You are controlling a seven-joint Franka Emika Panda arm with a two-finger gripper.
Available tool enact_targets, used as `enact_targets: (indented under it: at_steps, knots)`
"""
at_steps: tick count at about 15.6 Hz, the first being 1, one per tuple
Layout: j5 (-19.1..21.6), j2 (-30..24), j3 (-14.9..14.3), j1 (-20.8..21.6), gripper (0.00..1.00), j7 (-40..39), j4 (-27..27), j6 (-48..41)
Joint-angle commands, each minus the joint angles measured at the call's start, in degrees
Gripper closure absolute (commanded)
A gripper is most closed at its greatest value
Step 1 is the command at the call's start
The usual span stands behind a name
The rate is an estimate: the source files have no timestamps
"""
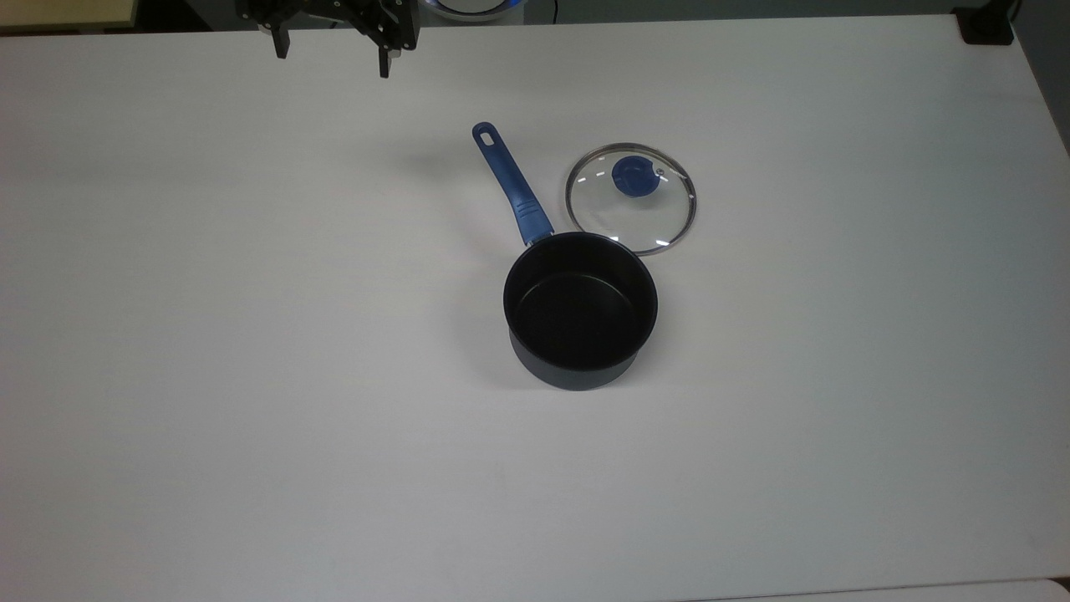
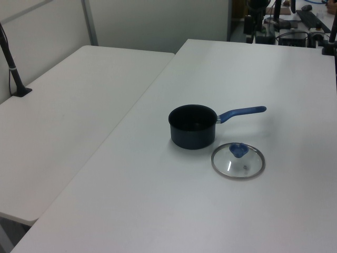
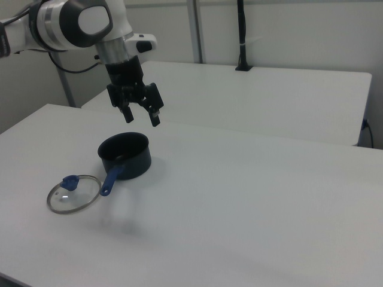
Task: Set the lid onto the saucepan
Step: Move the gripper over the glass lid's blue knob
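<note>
The lid (image 1: 631, 199), round clear glass, lies flat beside the matte dark saucepan (image 1: 580, 311); the pincer (image 3: 142, 115) hangs released.

Top view, upper left: tool (image 1: 333, 57) body cut by frame edge. Pan (image 1: 580, 309) rim hides lid (image 1: 631, 198) near edge. Lid lettering too small to read.

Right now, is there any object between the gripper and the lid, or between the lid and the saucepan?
Nothing visible does. The open gripper hangs in the air, the glass lid lies flat on the white table beside the saucepan, whose inside looks empty.
</note>
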Motion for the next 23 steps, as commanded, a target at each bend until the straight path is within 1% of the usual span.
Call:
enact_targets:
  at_steps: [1, 6, 8, 9, 12, 15, 17, 20, 21, 23]
  knots:
    - [1.15, -0.49, -1.18, 1.06, 0.00, -1.91, -0.17, 0.40]
    - [1.24, -0.67, -1.01, 1.14, 0.00, -1.65, -0.08, -0.04]
    - [1.41, -0.58, -0.48, 1.23, 0.00, -2.09, 0.88, -2.49]
    - [1.41, -0.67, -0.48, 1.23, 0.00, -2.87, 1.06, -3.46]
    - [0.80, -0.58, -0.48, 1.32, 0.00, -10.24, 1.06, -4.08]
    - [0.88, -0.14, -0.22, 2.81, 0.00, -12.28, 0.63, -4.26]
    - [2.11, -0.14, -0.13, 3.25, 0.00, -14.03, 0.62, -5.22]
    - [6.85, -0.14, 0.75, 4.13, 0.00, -17.81, 0.36, -8.12]
    - [7.56, -0.40, 1.18, 4.31, 0.00, -18.60, -0.42, -8.21]
    - [7.57, -0.67, 2.94, 5.27, 0.00, -18.18, -1.65, -8.30]
